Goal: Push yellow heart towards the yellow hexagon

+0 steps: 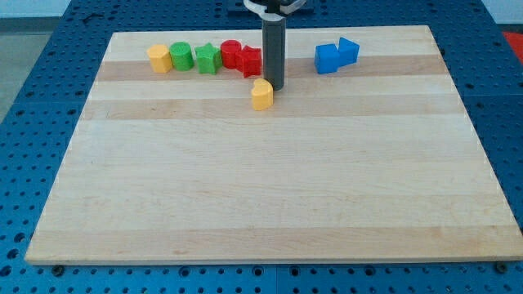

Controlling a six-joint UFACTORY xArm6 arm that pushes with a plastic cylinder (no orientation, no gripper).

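Note:
The yellow heart (261,95) lies on the wooden board (270,196) near the view's top centre. My tip (274,87) stands just to the upper right of the heart, touching or nearly touching it. The yellow hexagon (159,59) sits at the left end of a row of blocks along the view's top, well to the left of the heart.
In the row right of the hexagon stand a green cylinder (181,57), a green star (207,59), a red cylinder (232,54) and a red star (251,61). Two blue blocks (336,55) sit together at the top right. A blue pegboard table (33,98) surrounds the board.

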